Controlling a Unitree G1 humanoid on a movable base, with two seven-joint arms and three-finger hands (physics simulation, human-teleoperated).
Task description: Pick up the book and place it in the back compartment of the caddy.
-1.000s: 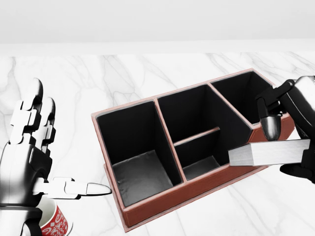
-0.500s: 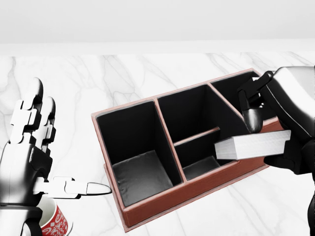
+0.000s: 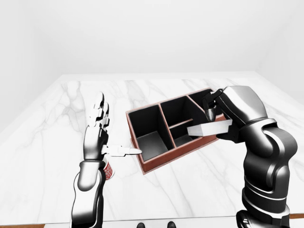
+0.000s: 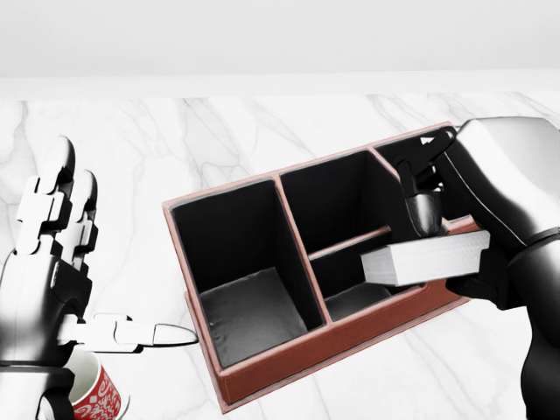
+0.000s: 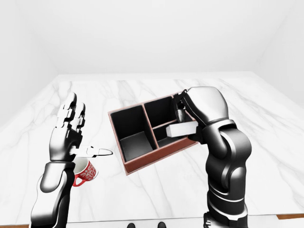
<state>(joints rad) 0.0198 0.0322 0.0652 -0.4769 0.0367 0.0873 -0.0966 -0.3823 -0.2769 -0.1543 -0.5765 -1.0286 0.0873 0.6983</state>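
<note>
The caddy [image 4: 262, 363] is a red-brown box with black compartments, lying at an angle on the marble table. My right hand [image 4: 446, 249] is shut on the book [image 4: 426, 256], a pale grey slab held flat over the caddy's right part, above the small lower middle compartment. It also shows in the left-eye view [image 3: 209, 127]. My left hand [image 4: 52, 271] is open, fingers spread upward and thumb pointing right, to the left of the caddy and apart from it.
A red and white mug [image 5: 85, 172] stands on the table [image 4: 131, 149] below my left hand. The marble table's far edge meets a white wall at the top of the head view.
My right hand has carried the book to the left, from over the caddy's right edge to over its middle compartments. The left hand has not moved.
</note>
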